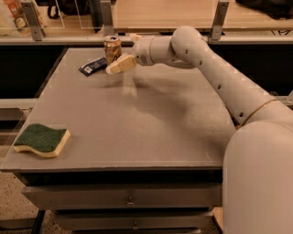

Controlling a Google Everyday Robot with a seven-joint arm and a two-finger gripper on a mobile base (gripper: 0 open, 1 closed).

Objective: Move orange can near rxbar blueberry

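Orange can (112,47) upright on table (165,123), just right of rxbar blueberry (93,66), seemingly set down. My gripper (122,53) right of rxbar blueberry, at can's right side, fingers apart, clamping nothing. Placement looks done; left: withdraw without tipping can.

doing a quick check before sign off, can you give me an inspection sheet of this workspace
surface: grey table top, flat, with drawer fronts below its near edge
job's things: orange can upright at the far left of the table; rxbar blueberry lying flat just to the can's left and slightly nearer the camera, close by it
clutter: green and yellow sponge near the front left corner, far from both
grippers: gripper at the can's right side, at can height, arm reaching in from the right
cables: nothing seen
surroundings: wooden counter behind the table, with metal posts along its front rail
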